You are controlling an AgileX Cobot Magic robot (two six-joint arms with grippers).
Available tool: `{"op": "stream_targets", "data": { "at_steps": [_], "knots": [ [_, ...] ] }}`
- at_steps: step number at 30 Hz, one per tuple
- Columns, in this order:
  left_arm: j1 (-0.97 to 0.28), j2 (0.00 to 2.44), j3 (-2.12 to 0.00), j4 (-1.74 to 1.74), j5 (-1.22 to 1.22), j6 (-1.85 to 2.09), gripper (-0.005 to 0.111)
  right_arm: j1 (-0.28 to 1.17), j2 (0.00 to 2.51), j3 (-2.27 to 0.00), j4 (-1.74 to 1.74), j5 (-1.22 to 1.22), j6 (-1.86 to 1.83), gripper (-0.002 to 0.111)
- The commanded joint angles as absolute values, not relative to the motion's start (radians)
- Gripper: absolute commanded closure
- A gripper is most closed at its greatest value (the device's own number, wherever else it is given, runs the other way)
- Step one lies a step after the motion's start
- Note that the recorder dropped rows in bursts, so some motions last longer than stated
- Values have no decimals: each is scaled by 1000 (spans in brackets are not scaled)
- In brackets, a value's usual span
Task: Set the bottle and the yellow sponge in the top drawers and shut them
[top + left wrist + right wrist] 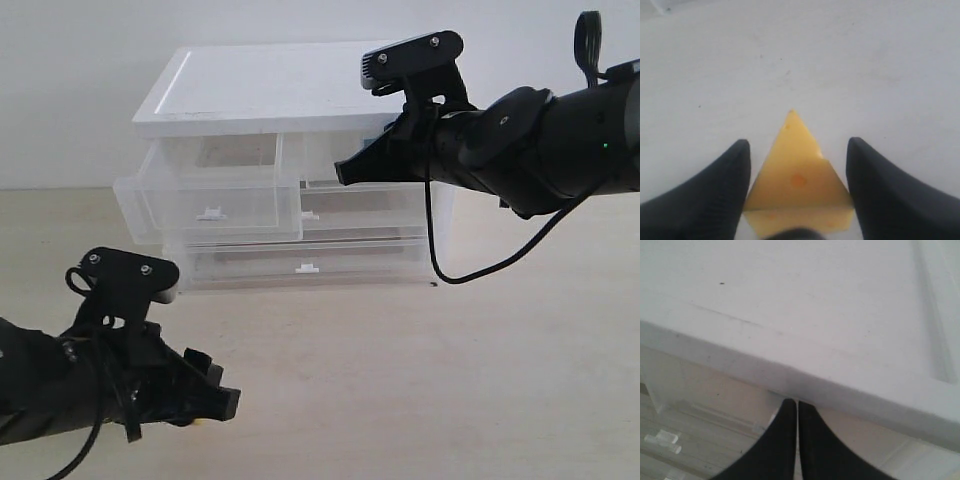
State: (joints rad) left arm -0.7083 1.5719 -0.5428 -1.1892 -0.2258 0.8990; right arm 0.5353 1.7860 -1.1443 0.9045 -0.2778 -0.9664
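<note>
Pinching the yellow sponge [797,177], left end effector [799,142]; near edge blurred.

A plain pale wall [70,90] fills the back under soft, even light. A light beige tabletop [460,380] spreads smooth and matte below it, meeting it in a straight line. Near the wall stands a small translucent drawer cabinet [250,90] with a white top

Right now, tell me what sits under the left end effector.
The yellow sponge, above the table, between the left end effector's fingers, which touch its wide end. Its rear edge is covered.
</note>
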Motion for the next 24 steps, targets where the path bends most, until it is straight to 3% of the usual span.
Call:
{"op": "stream_targets", "data": {
  "at_steps": [1, 13, 19, 24],
  "knots": [
    [-707, 1447, -529, -1188, -157, 924, 103, 528, 1777, -1159, 891, -316, -979, 108],
    [-701, 1261, -673, -1193, -112, 1051, 103, 528, 1777, -1159, 891, -308, -979, 108],
    [-495, 1262, -794, -1166, 82, 1075, 103, 528, 1777, -1159, 891, -307, -979, 108],
    [-442, 1262, -813, -1121, 282, 1061, 103, 528, 1777, -1159, 891, -307, -979, 108]
  ]
}}
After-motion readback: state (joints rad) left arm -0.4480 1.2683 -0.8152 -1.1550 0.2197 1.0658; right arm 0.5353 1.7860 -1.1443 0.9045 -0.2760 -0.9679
